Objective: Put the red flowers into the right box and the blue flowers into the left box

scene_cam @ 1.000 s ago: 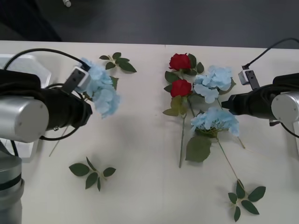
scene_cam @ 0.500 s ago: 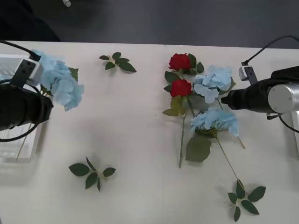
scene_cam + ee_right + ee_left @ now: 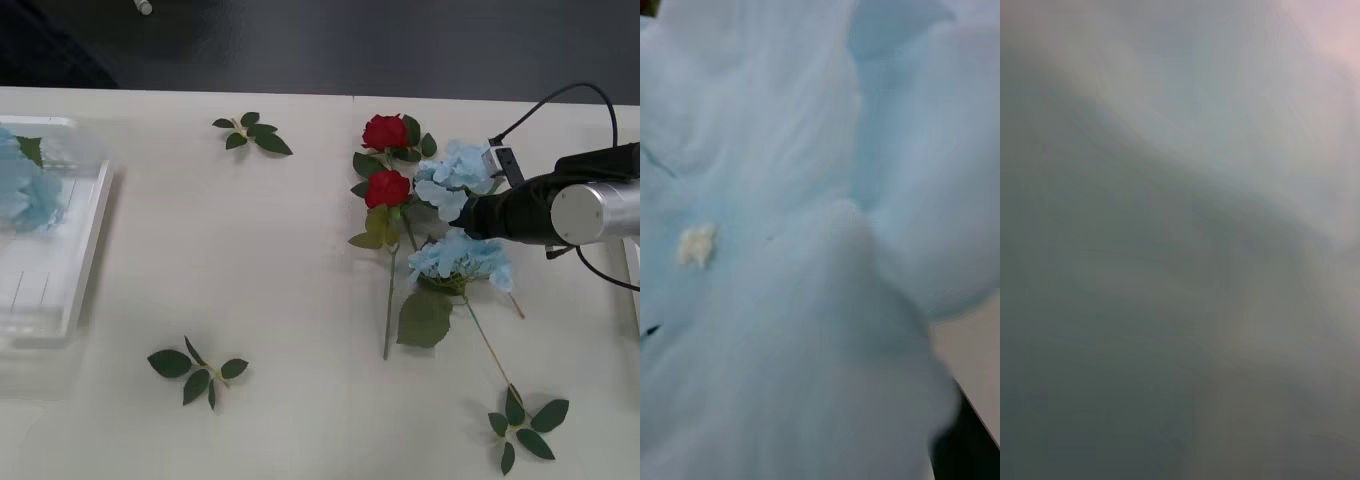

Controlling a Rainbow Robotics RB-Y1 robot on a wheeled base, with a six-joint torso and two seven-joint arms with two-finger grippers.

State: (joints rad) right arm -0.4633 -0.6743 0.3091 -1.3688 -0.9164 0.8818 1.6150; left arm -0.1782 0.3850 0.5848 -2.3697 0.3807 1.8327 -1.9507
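Observation:
Two red flowers [image 3: 385,132] [image 3: 387,188] lie at the table's middle right, stems toward me. Beside them lie two blue flowers [image 3: 460,175] [image 3: 462,258]. My right gripper [image 3: 482,215] reaches in from the right, its tip between those two blue heads and touching their petals; pale blue petals [image 3: 790,225] press close against the right wrist camera. Another blue flower [image 3: 20,190] hangs over the far end of the left box [image 3: 85,270] at the table's left edge. The right box [image 3: 634,290] shows as a thin white rim at the right edge.
Loose green leaf sprigs lie at the back [image 3: 252,133], the front left [image 3: 196,372] and the front right [image 3: 522,425]. A black cable [image 3: 560,95] loops above my right arm. Open tabletop lies between the left box and the flowers.
My left arm has swung left out of the front view, carrying a blue flower from mid-table to over the left box. My right gripper has crept left into the blue flowers.

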